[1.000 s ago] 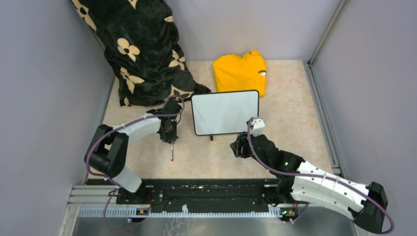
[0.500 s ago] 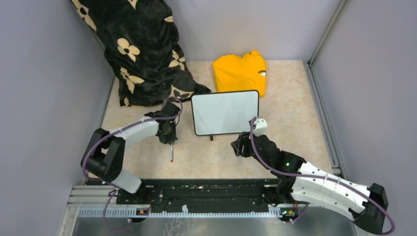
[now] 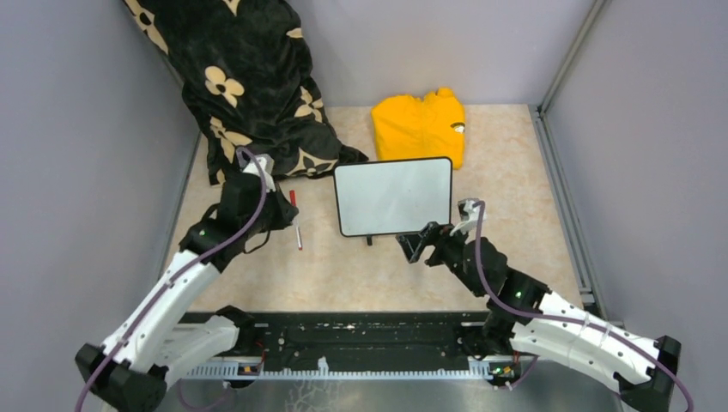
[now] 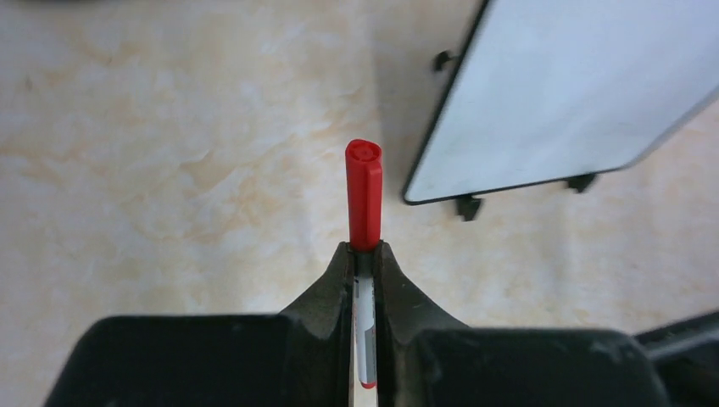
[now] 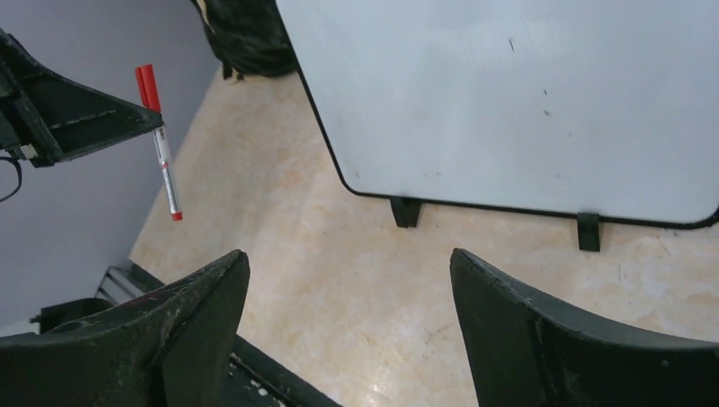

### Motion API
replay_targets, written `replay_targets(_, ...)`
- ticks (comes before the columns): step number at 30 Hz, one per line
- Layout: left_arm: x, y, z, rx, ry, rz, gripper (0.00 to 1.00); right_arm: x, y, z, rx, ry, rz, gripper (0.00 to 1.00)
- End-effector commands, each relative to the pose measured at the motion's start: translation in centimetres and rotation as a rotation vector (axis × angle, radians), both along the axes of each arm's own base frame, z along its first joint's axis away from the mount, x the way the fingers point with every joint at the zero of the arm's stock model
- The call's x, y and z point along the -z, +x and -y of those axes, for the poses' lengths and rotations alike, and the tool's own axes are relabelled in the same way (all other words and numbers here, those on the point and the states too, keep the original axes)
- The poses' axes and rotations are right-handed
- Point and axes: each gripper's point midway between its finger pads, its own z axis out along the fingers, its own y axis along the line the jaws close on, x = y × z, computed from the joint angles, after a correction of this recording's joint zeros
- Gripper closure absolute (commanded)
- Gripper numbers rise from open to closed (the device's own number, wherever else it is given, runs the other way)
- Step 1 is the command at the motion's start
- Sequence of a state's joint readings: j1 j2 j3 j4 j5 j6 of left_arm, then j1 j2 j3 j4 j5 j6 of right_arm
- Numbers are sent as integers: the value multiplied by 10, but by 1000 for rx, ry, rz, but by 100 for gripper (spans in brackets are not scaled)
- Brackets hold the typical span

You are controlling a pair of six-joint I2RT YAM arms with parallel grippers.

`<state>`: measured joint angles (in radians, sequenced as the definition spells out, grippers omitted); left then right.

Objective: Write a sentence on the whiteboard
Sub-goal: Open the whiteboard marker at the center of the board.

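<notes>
Left wrist | left end effector (image 4: 364, 252) clamps red-capped marker (image 4: 364, 191) | label unreadable

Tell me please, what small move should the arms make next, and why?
Probably bring the open right claw to the red cap of the marker and pull it off. The left claw is shut on the marker, the cap is on, and the whiteboard is blank, so writing cannot start yet.
</notes>
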<state>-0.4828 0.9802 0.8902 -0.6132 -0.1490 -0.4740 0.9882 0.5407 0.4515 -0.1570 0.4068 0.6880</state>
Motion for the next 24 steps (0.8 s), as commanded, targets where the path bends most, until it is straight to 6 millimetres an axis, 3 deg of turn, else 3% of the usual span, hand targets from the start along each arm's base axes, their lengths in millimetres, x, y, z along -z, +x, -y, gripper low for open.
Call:
replay_targets(1, -91, -6, 43, 281, -198, 339, 100, -64, 0, -1, -17, 149, 167, 11)
replay_targets(4, -134, -17, 63, 412, -326, 544, 100, -95, -4, 0, -59, 139, 291, 11)
replay_targets(12, -188, -53, 114, 768, -632, 773, 100, -136, -17, -25, -243, 37, 419, 13)
replay_targets(18, -211, -78, 136, 1029, -780, 836, 100, -157, -38, -47, -408, 92, 483, 14)
replay_targets(24, -197, -94, 142, 1143, -828, 795, 100, -157, -44, -57, -443, 182, 512, 16)
